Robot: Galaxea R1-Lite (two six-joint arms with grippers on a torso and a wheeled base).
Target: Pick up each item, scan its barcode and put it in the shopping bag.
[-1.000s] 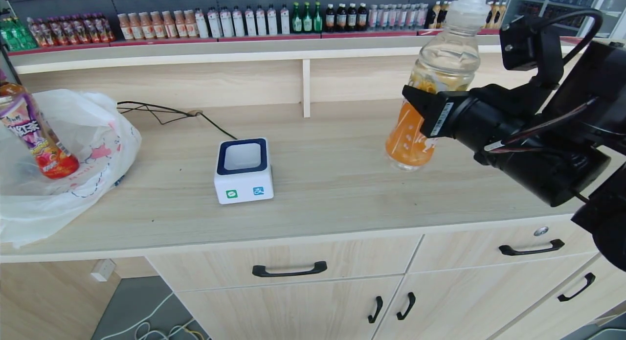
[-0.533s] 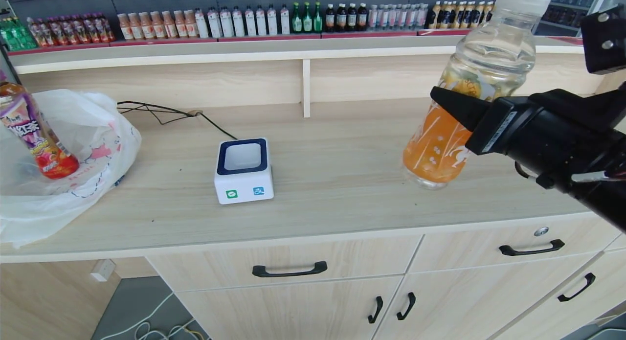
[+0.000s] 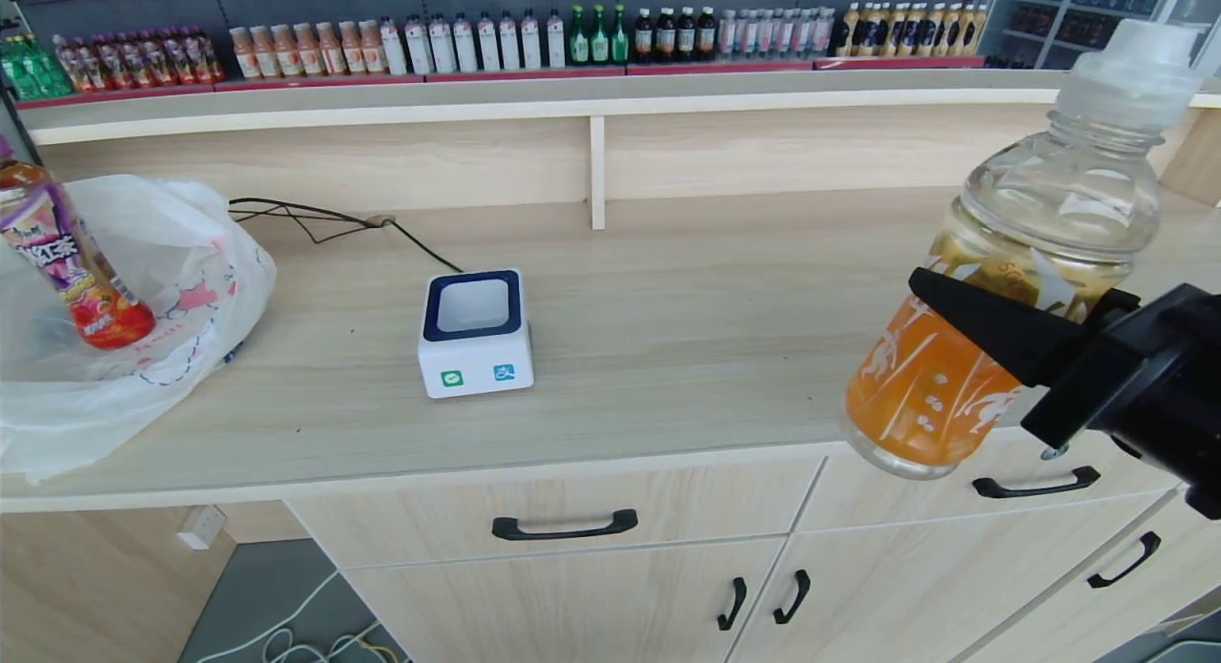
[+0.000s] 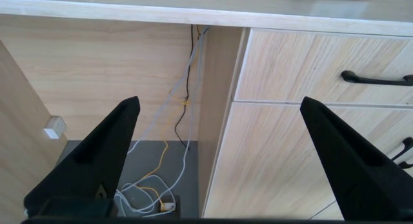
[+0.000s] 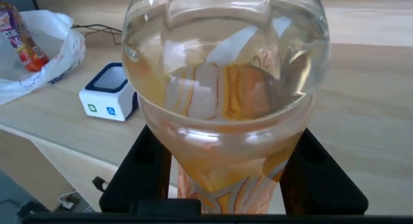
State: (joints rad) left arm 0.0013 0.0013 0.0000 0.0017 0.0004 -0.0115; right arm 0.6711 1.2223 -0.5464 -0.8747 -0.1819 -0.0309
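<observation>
My right gripper (image 3: 1025,343) is shut on an orange drink bottle (image 3: 1011,262) with a clear top and white cap, held tilted in the air above the counter's front right edge. In the right wrist view the bottle (image 5: 226,101) sits between the black fingers (image 5: 139,169). The white scanner (image 3: 474,332) with a dark blue rim stands mid-counter, also seen as the scanner (image 5: 108,91) in the right wrist view. A white plastic shopping bag (image 3: 124,329) lies at the left with a red tea bottle (image 3: 67,262) in it. My left gripper (image 4: 219,159) hangs open below counter level, facing the cabinet fronts.
A black cable (image 3: 324,219) runs from the scanner toward the back wall. A raised wooden ledge (image 3: 591,110) borders the counter's far side, with shelves of bottles (image 3: 496,38) behind. Drawers with black handles (image 3: 565,527) are under the counter.
My right gripper has carried the orange bottle toward the front right, closer to the camera, tilting it. The bag and scanner stay put.
</observation>
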